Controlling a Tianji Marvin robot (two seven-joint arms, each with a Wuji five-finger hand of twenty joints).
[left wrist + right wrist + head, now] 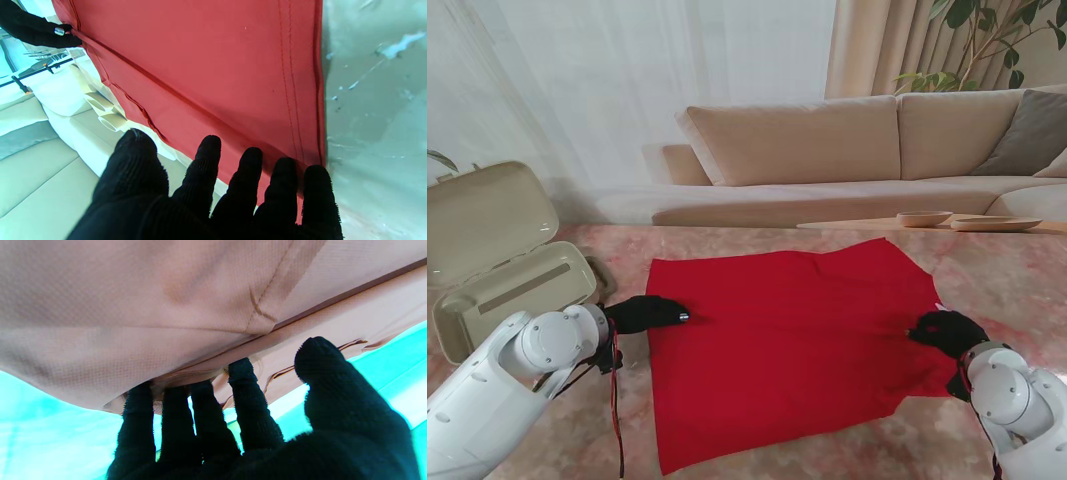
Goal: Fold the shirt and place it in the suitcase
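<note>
A red shirt (797,340) lies spread flat on the table, roughly square. My left hand (645,314), in a black glove, lies on the shirt's left edge; in the left wrist view its fingers (248,173) are spread and stretched over the hem of the shirt (217,66). My right hand (947,332) sits at the shirt's right edge. In the right wrist view its fingers (240,380) curl into a fold of the cloth (166,306), which bunches around them. The beige suitcase (507,270) stands open at the far left, nothing visible inside.
The pink marbled table (757,245) runs past the shirt on all sides. A beige sofa (827,150) stands behind it. Wooden dishes (924,217) sit at the far right. A red cable (615,400) hangs from my left arm.
</note>
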